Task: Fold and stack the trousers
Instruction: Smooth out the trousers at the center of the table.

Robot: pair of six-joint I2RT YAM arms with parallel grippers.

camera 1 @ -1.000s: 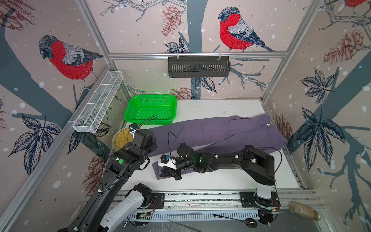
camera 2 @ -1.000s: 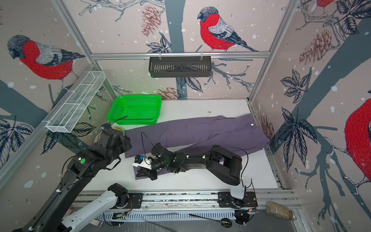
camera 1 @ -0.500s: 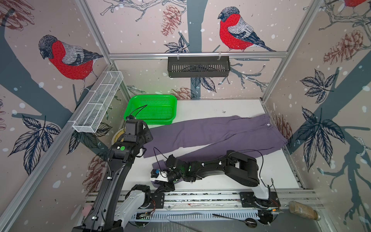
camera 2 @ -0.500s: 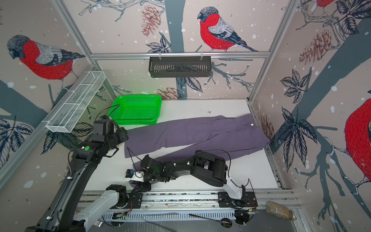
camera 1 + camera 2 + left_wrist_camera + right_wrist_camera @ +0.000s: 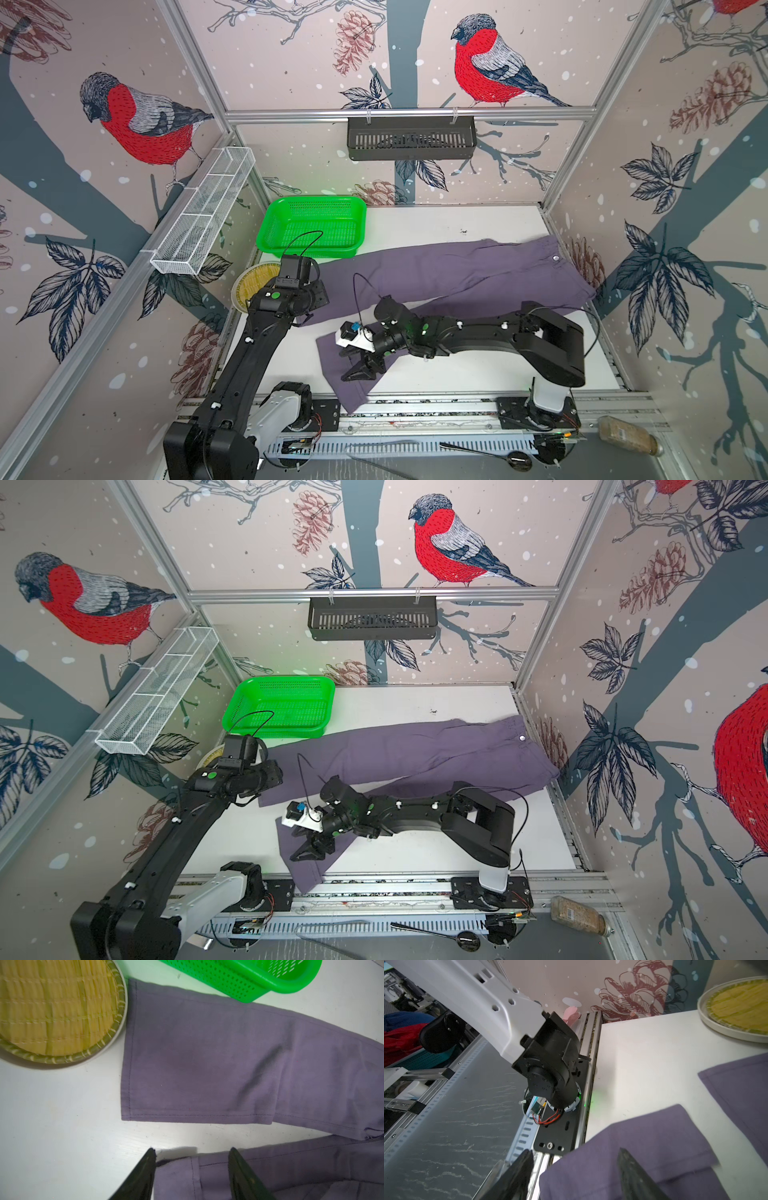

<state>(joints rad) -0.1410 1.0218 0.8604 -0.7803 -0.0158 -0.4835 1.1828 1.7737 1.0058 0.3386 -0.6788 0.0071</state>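
The purple-grey trousers [image 5: 457, 274] lie flat across the white table, with the waistband and its pale button [image 5: 555, 258] at the right. One leg runs left to a cuff [image 5: 187, 1053] beside the plate. The other leg bends toward the front, and its cuff [image 5: 353, 390] hangs over the front rail. My right gripper [image 5: 353, 368] hovers open over this front cuff, jaws apart, with cloth under them and nothing pinched [image 5: 575, 1157]. My left gripper [image 5: 192, 1152] is open, its fingers well above the trouser legs, with nothing between them.
A green basket [image 5: 311, 226] stands at the back left. A round plate with a yellow woven mat [image 5: 249, 282] sits by the left wall. A white wire shelf [image 5: 203, 216] and a black rack [image 5: 411, 137] hang on the walls. The metal rail [image 5: 436, 405] borders the front.
My right gripper dragged the front cuff toward the rail, then opened and let it drop. My left arm came down over the leg ends.
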